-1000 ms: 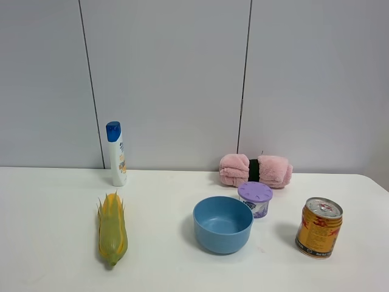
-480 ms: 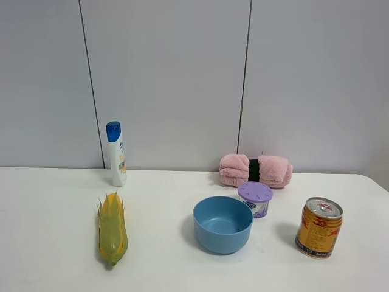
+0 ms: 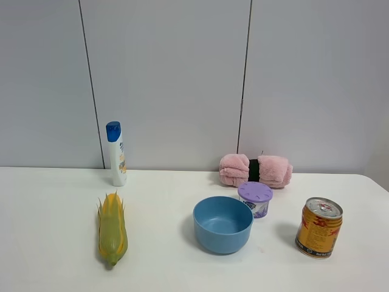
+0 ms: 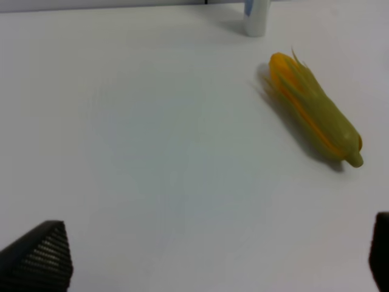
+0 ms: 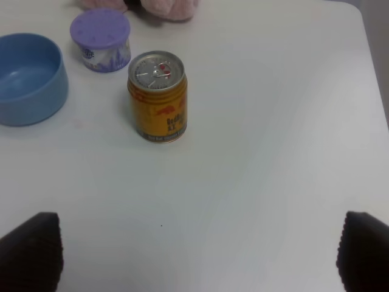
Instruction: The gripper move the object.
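Note:
The small round tub with the lilac lid (image 3: 255, 198) stands upright on the white table, just behind and right of the blue bowl (image 3: 222, 224). It also shows in the right wrist view (image 5: 101, 39), far from the fingers. My right gripper (image 5: 197, 252) is open and empty, with only its two black fingertips showing. My left gripper (image 4: 209, 261) is open and empty over bare table. Neither arm shows in the exterior high view.
A gold drink can (image 3: 319, 227) stands right of the bowl, and shows in the right wrist view (image 5: 158, 96). A rolled pink towel (image 3: 256, 170) lies by the wall. An ear of corn (image 3: 112, 228) lies at the left. A white bottle with a blue cap (image 3: 116, 153) stands behind it.

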### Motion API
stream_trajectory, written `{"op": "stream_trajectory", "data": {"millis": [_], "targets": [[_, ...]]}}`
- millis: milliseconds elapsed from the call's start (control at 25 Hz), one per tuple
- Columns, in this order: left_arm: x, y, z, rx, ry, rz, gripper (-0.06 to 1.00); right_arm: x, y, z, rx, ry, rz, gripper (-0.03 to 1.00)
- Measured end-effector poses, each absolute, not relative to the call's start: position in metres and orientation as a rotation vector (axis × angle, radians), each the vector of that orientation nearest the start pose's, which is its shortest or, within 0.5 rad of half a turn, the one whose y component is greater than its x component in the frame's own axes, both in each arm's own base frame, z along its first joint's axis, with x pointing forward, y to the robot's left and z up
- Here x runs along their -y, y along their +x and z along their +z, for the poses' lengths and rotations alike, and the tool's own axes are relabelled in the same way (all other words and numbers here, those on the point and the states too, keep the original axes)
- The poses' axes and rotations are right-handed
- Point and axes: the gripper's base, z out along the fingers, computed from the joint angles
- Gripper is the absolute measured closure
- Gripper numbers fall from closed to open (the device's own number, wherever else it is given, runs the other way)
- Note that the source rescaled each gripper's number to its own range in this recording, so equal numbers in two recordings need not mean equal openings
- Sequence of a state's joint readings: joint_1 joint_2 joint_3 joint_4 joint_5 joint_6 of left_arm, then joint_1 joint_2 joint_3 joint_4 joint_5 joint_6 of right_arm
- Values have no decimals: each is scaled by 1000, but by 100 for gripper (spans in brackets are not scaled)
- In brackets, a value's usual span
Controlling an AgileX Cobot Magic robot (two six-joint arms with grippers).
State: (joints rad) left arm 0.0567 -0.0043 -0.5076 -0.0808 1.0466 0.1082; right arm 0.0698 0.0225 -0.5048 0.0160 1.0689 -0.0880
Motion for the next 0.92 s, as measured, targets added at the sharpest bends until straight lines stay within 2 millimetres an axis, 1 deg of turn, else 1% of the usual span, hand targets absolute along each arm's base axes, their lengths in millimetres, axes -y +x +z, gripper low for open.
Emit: {"op": "stream_trajectory", "data": {"millis": [920], "targets": [[7, -6, 281, -2015, 52, 2, -6, -1, -2, 278, -2064, -164, 8, -3]]}}
